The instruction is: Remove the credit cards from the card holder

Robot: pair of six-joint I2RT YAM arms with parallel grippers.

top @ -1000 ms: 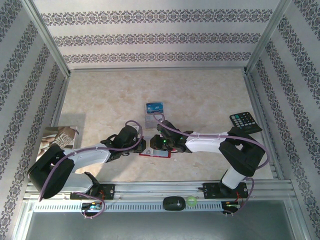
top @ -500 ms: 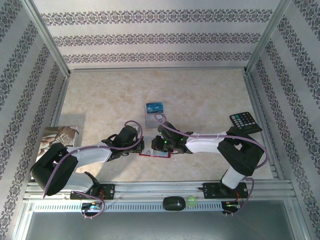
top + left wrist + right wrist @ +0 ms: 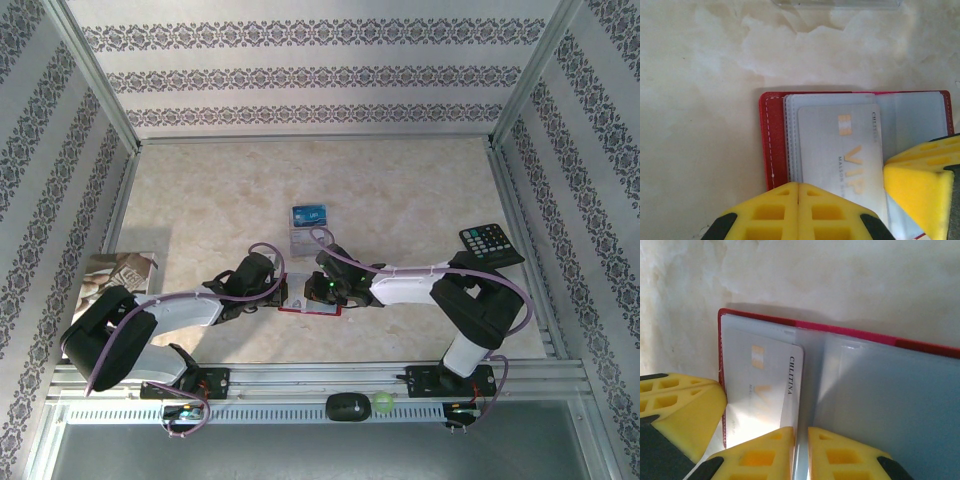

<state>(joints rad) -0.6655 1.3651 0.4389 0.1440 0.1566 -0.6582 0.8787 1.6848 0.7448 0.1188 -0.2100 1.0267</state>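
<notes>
The red card holder [image 3: 772, 140] lies open on the table, a pale card with gold VIP print [image 3: 840, 150] in its clear sleeve. My left gripper [image 3: 799, 187] is shut, its tips over the near left corner of that card. My right gripper [image 3: 801, 432] is part open around an upright fold of the clear sleeve [image 3: 880, 390] beside the card [image 3: 765, 385]. From above, both grippers, left [image 3: 287, 294] and right [image 3: 306, 292], meet over the holder [image 3: 312, 310]. A blue card [image 3: 311, 214] and a silver-grey card [image 3: 303, 240] lie loose farther back.
A black keypad remote [image 3: 490, 243] lies at the right edge and a booklet [image 3: 120, 272] at the left. A black mouse-like object [image 3: 346, 406] and a green ball [image 3: 383, 403] sit on the front rail. Patterned walls enclose the table.
My left gripper's jaws have closed at the holder's edge. Both arms have stayed nearly in place over the holder.
</notes>
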